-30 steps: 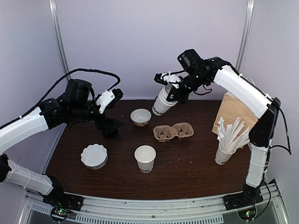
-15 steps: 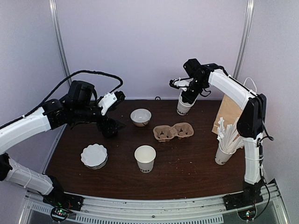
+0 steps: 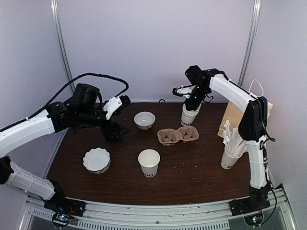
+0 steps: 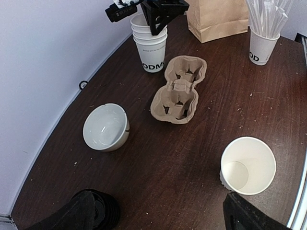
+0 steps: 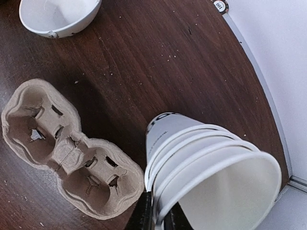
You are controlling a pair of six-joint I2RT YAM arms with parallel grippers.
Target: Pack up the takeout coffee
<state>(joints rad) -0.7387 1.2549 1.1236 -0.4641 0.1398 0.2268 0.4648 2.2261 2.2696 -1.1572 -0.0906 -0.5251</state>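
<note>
Nothing of the packing is looking finished at this moment, as far as I can judge. The single white tapered paper cup (image 3: 149, 162) is standing upright on the dark wooden table (image 3: 192, 177), open at the top and empty inside, with no lid on it. It is sitting well apart from the right gripper (image 3: 192, 101), on the side toward the arm bases, and closer to the left gripper (image 4: 159, 206), just ahead of that gripper's right finger in the wrist view. The left gripper is hanging above the table with its jaws spread wide and is grasping nothing. The right gripper is releasing the rim of the nested stack of white paper cups (image 3: 189, 115); its fingers (image 5: 143, 215) are easing off the wall of the top cup, one inside and one outside. This stack is standing upright directly under that gripper. The brown moulded-pulp two-cup carrier (image 3: 178, 135) is lying just beside the right gripper, on its near side, and both of its sockets are showing empty. The brown paper bag (image 3: 233, 117) is standing farther to the right of this gripper. So, in my judgement, the cup is waiting for everything: closing it, seating it in the carrier, and perhaps putting it in the bag.
</note>
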